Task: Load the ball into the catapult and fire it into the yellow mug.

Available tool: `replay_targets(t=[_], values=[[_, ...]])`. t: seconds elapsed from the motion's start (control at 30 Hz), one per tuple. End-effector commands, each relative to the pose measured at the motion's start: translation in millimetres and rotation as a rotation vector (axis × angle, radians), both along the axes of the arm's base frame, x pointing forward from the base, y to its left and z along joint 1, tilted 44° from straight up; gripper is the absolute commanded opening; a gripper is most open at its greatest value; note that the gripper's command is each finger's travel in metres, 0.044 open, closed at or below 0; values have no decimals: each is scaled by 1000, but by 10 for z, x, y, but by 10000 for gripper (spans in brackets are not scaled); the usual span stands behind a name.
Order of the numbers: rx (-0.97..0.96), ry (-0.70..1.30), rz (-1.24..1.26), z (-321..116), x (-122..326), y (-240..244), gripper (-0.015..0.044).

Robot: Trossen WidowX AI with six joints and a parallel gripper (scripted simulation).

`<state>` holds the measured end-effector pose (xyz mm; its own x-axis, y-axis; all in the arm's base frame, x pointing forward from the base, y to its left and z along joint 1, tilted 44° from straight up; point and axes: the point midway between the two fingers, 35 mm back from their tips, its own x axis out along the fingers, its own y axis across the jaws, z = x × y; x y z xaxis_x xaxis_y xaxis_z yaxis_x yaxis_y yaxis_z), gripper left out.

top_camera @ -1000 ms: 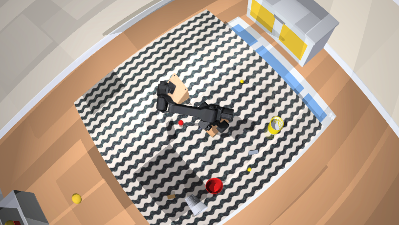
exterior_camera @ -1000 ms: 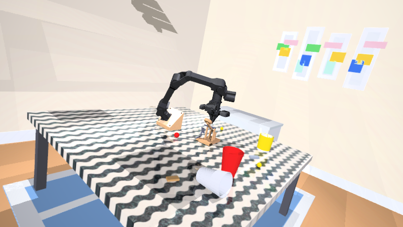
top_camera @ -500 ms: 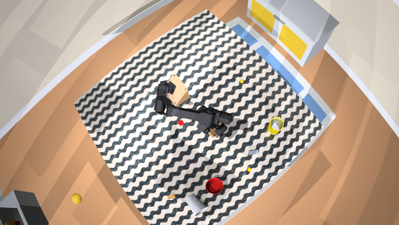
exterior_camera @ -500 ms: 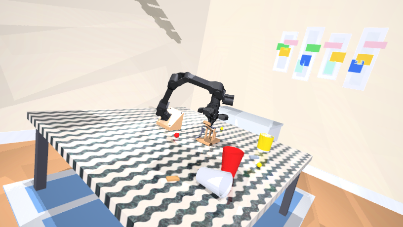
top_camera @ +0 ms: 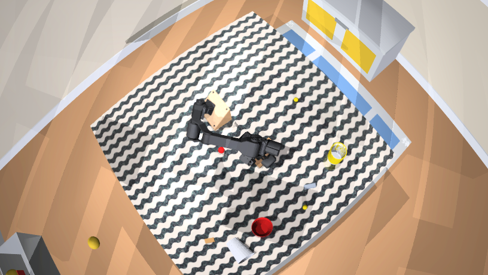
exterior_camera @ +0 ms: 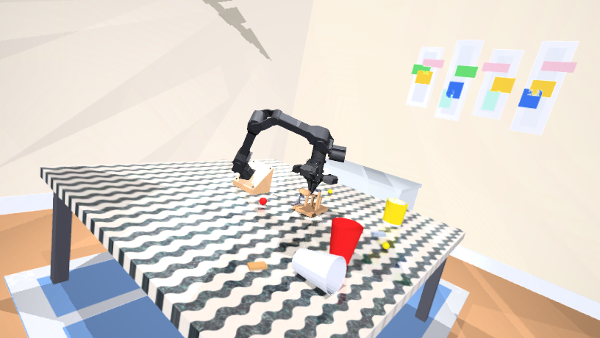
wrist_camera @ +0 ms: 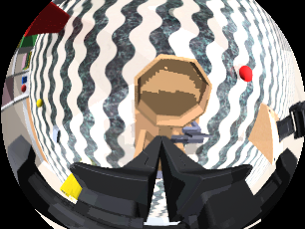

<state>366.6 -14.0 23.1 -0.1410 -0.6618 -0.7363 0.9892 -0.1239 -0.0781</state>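
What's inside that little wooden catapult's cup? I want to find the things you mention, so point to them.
In the wrist view, the cup (wrist_camera: 173, 92) shows only bare wood, with no ball in sight. The closed gripper (wrist_camera: 160, 139) covers part of the frame below.

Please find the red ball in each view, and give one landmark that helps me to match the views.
Top: the red ball is left of centre, just below the arm.
Exterior: it is left of centre, on the table, left of the catapult.
Wrist: it is at upper right, right of the catapult's cup.
Shared landmark: the yellow mug.
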Motion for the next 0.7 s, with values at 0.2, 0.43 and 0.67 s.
replay_targets(t=[0.2,0.43,0.67], values=[[-10,-4,0,-38,-18,-170,0],[-10,-4,0,-101,-35,-267,0],[-11,-4,0,-154,-48,-334,0]])
